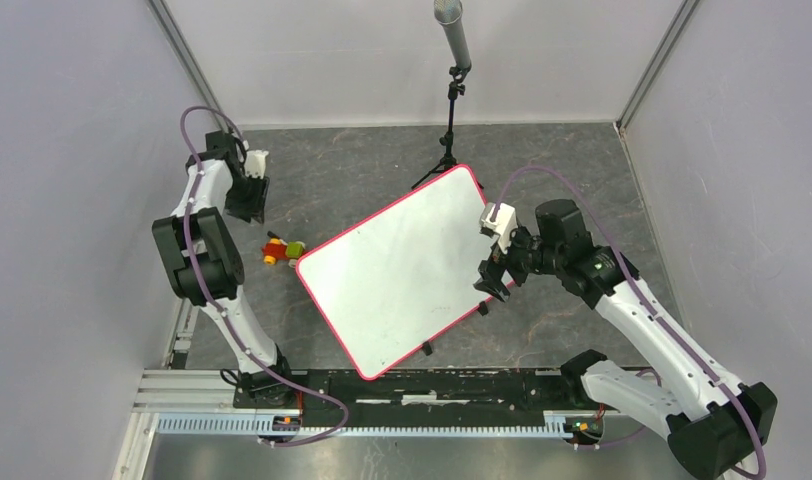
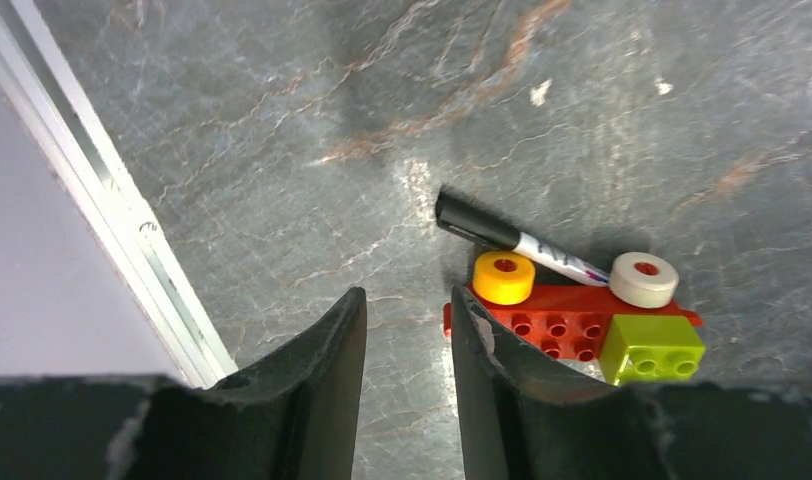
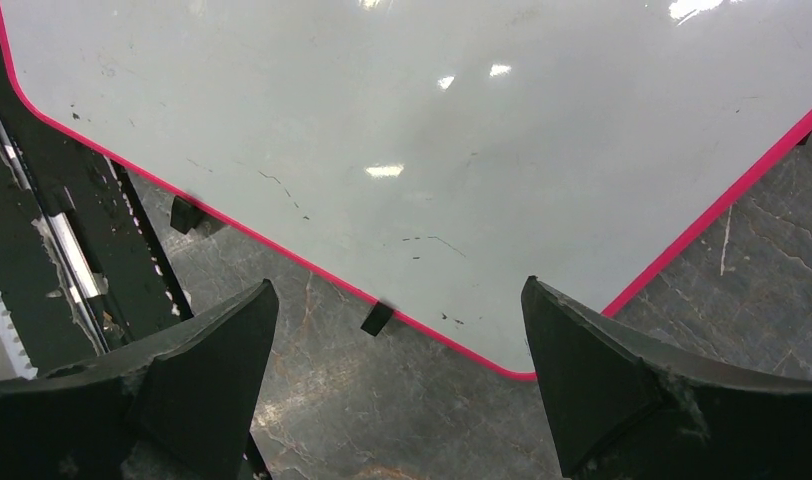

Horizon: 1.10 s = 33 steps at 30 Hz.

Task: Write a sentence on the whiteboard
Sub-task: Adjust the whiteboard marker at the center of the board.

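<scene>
Top cam overhead, wrist cams close downward, whiteboard (image 1: 397,265) shared top/R wrist

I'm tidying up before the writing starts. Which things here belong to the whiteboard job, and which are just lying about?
For the job: whiteboard, marker pen.
Not for the job: toy car, microphone stand.

One whiteboard (image 1: 402,270); one marker (image 2: 522,243); one toy car (image 2: 562,320), built of one red plate (image 2: 542,305), one lime brick (image 2: 650,348) and four wheels (image 2: 503,276); two black clips (image 3: 376,318); one microphone stand (image 1: 450,110); two grippers, the left gripper (image 2: 409,300) and the right gripper (image 3: 398,290).
</scene>
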Tool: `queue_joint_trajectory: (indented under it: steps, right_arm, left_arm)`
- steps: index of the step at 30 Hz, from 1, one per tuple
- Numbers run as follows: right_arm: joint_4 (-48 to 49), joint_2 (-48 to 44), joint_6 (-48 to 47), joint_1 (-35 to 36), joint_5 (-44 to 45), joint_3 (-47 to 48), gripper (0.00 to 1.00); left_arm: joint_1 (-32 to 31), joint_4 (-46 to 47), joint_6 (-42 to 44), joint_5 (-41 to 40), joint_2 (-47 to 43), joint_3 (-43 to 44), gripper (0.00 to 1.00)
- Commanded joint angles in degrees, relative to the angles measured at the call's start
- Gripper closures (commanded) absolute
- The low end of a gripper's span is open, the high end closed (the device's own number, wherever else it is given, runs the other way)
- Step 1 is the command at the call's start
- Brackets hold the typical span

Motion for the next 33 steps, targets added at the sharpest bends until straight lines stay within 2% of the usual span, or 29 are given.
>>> queue_joint_trajectory:
  steps: [1,3,7,15,18,24,28,33]
  right_arm:
    - [1.3,0.3,0.7,-0.3,-1.0,2.2,0.02]
    - [1.2,0.3,0.7,-0.4,-1.0,2.3,0.02]
    - [1.3,0.5,0.6,-0.5,-0.7,2.0,0.02]
    - [1.1,1.3,0.4,-0.7,-0.7,2.3,0.02]
    - [1.1,1.7,0.6,-0.8,-1.0,2.3,0.02]
    - [1.0,2.1,0.4,-1.0,-1.2,2.5,0.02]
    - [1.0,2.1,0.5,-1.2,-1.5,2.5,0.02]
    - [1.4,2.1,1.5,-1.3,-1.5,2.8,0.02]
  left_arm:
    - [-0.2,3.0,-3.4,-4.9,0.8,-1.7,0.59]
    - [-0.3,3.0,-3.8,-5.6,1.4,-2.7,0.62]
    - [-1.3,3.8,-3.4,-5.6,2.2,-5.2,0.63]
    - [-4.4,5.5,-5.4,-6.5,5.8,-4.4,0.63]
    - [-6.0,6.1,-6.8,-6.1,7.4,-2.4,0.63]
    - [-8.1,4.8,-9.4,1.4,12.5,5.0,0.61]
    - [-7.9,4.1,-11.6,2.4,12.5,7.6,0.55]
    - [-7.1,7.5,-14.9,7.9,5.5,3.8,0.45]
